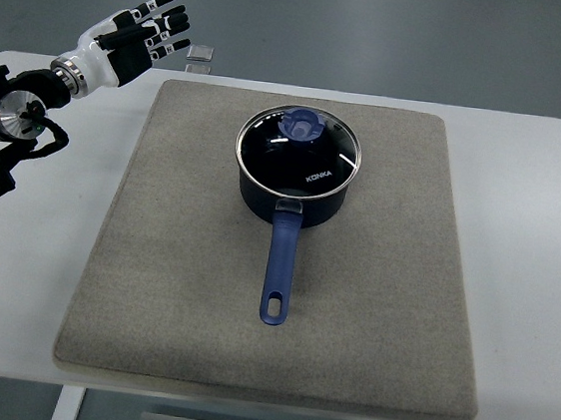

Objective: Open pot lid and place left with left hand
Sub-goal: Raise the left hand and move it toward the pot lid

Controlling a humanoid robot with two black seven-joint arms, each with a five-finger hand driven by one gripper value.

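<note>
I had the left robot hand [144, 27] raised with fingers spread and empty, well apart from the saucepan [295, 176] on the grey mat [182, 290]. The glass lid [299, 152] sat closed; I judged a centred pinch on its blue knob [299, 125] best, lifting straight.

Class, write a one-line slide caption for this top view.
Left hand hovers open at the far-left table corner; the lid is on the blue pot, on a grey mat.

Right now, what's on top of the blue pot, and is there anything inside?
A glass lid with a blue knob sits on the pot. Through the glass it only looks dark, so I can't tell what's inside. The left hand isn't touching it.
</note>
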